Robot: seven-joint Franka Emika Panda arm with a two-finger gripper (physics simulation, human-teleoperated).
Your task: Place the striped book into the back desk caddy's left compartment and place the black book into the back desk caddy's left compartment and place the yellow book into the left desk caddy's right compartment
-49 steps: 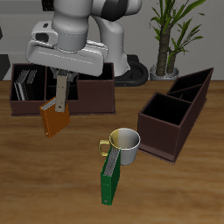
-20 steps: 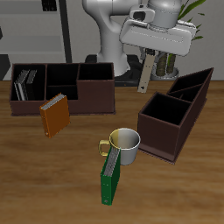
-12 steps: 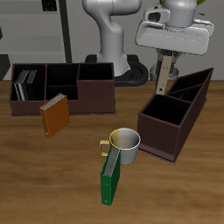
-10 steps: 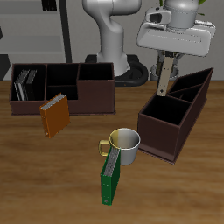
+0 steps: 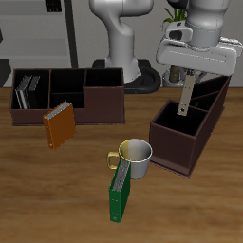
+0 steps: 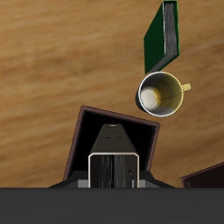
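since the earlier frame the gripper (image 5: 186,102) had carried the yellow book (image 5: 187,96) across, jaws clenched on it, directly above the left caddy (image 5: 177,144). next: lower into its right compartment.

mug (image 5: 135,158) beside left desk caddy (image 5: 185,133) | book (image 5: 119,194) standing by mug, nearer front edge

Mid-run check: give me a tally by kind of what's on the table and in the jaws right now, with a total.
Desk caddies: 2, the back desk caddy and the left desk caddy
Books: 5, counting two dark ones in the back caddy, an orange book, a green book and the yellow book in the jaws
Mugs: 1
Total: 8
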